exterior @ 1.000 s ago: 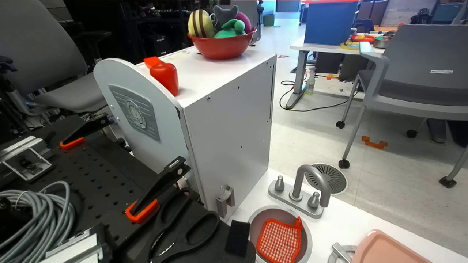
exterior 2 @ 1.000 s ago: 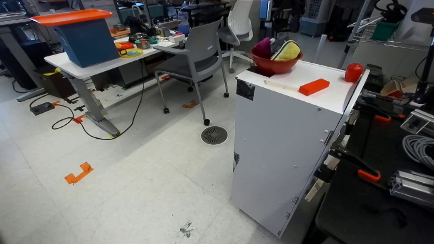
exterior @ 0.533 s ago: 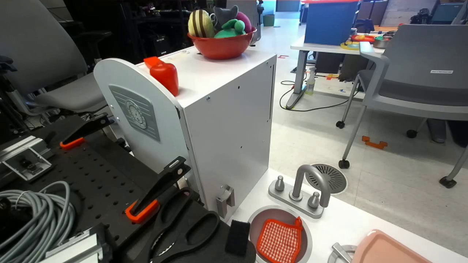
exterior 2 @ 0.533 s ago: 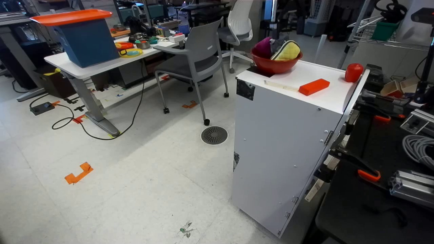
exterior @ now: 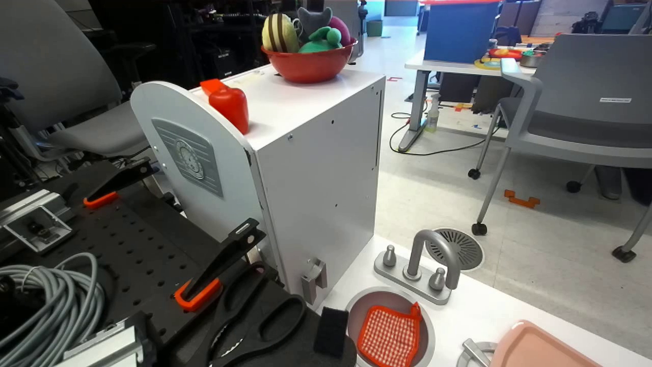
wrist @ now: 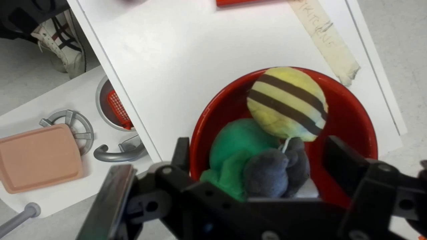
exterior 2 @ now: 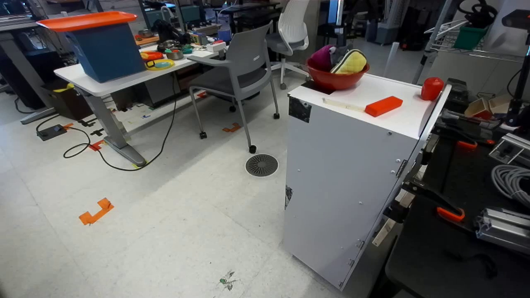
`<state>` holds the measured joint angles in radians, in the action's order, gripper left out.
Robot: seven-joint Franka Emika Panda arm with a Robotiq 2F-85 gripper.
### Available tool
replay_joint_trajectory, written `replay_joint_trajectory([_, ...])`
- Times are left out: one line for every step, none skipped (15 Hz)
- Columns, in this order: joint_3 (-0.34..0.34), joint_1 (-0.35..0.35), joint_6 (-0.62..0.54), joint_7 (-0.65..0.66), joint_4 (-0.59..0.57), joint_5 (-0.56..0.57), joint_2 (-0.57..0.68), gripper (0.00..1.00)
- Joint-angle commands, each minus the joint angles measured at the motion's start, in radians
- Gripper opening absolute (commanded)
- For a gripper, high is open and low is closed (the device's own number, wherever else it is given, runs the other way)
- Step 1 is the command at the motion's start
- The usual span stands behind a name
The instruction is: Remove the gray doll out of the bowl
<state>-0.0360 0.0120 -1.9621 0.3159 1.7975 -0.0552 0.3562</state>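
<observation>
Fingers (wrist: 343, 161) wide apart, holding nothing. Gray doll (wrist: 267, 173) sits inside red bowl (wrist: 353, 110), just beside green toy (wrist: 243, 138). Possible trouble: closing may catch also green toy, because both sit so close.

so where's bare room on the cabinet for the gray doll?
White cabinet top, between red block, sink-side edge and red bowl. Inside it's crowded: striped toy, green toy and purple toy lie close to the gray doll.

Bright light covers the floor (exterior 2: 165, 236); shadows are soft. In the wrist view, the tool (wrist: 257, 148) is blurred.
</observation>
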Motion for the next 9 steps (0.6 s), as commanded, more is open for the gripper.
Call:
replay_joint_trajectory([-0.015,0.003,0.022,0.006,-0.001,-0.012,-0.013,1.00])
replay_joint_trajectory([-0.018,0.005,0.024,0.007,-0.002,-0.014,-0.012,1.00])
replay_joint_trajectory([-0.019,0.006,0.025,0.006,-0.003,-0.015,-0.012,1.00])
replay_joint_trajectory([-0.021,0.006,0.027,0.009,-0.005,-0.012,-0.010,0.89])
replay_joint_trajectory([-0.022,0.007,0.028,0.009,-0.005,-0.011,-0.010,0.74])
replay_joint_trajectory([-0.023,0.006,0.028,0.010,-0.006,-0.008,-0.010,0.65])
replay_joint_trajectory([-0.024,0.006,0.027,0.010,-0.006,-0.008,-0.010,0.58])
replay_joint_trajectory([-0.025,0.006,0.027,0.009,-0.006,-0.008,-0.010,0.49])
replay_joint_trajectory([-0.024,0.007,0.027,0.008,-0.006,-0.009,-0.010,0.42])
